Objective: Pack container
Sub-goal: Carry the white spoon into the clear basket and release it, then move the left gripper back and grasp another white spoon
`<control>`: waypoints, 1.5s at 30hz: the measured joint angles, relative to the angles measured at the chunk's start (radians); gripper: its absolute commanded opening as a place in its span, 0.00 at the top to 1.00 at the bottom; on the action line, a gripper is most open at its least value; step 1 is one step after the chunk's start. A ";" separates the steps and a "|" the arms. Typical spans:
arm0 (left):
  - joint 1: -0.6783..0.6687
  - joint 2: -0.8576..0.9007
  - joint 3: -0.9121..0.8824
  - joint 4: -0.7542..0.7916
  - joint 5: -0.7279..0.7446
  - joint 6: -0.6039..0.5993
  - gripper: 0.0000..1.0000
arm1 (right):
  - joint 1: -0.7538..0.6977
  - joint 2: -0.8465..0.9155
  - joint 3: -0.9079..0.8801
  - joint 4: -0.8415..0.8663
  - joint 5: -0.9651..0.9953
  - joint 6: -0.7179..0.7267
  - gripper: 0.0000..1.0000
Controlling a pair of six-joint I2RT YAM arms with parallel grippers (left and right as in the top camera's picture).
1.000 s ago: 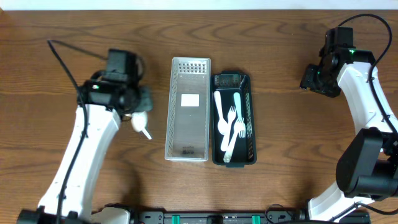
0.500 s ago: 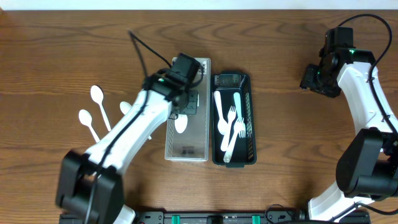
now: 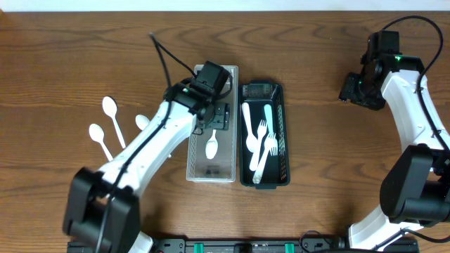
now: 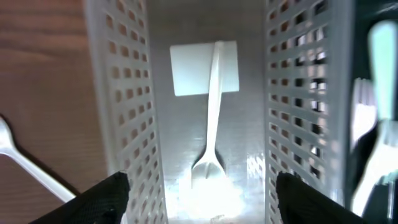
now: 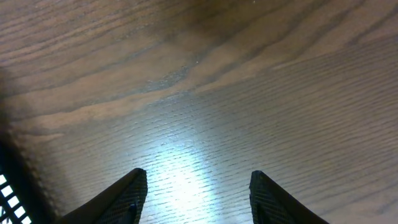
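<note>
A white perforated container (image 3: 211, 169) stands mid-table beside a black container (image 3: 284, 151) holding white forks (image 3: 261, 132) and spoons. A white spoon (image 3: 211, 145) lies loose on the white container's floor. My left gripper (image 3: 222, 117) hovers over that container, open, with nothing between its fingers. In the left wrist view the spoon (image 4: 211, 134) lies below my open left gripper (image 4: 202, 199), handle across a white label (image 4: 189, 68), between the container's walls (image 4: 127, 93). My right gripper (image 3: 351, 90) stands open far right, over bare wood (image 5: 196, 193).
Three more white spoons lie on the table left of the containers (image 3: 110, 109) (image 3: 98, 136) (image 3: 141, 121), the last partly under my left arm. One spoon handle (image 4: 25, 165) shows outside the white container's wall.
My left gripper carried a spoon from the left of the table over the white container, then opened. The spoon now lies loose in the container. The right arm has not moved.
</note>
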 measured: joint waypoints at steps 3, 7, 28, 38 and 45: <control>0.036 -0.092 0.000 -0.003 -0.005 0.000 0.08 | 0.000 0.000 0.000 0.000 0.000 0.000 0.44; 0.170 -0.227 0.006 -0.034 -0.043 -0.017 0.02 | 0.000 0.000 0.000 -0.005 0.000 0.000 0.43; 0.504 0.208 -0.016 -0.023 0.036 -0.187 0.02 | 0.000 0.000 0.000 -0.004 0.000 0.000 0.43; 0.504 0.316 -0.019 -0.016 0.106 -0.187 0.02 | 0.000 0.000 0.000 -0.004 0.000 0.000 0.44; 0.504 0.316 -0.019 -0.019 0.109 -0.188 0.14 | 0.000 0.000 0.000 -0.004 0.000 0.000 0.44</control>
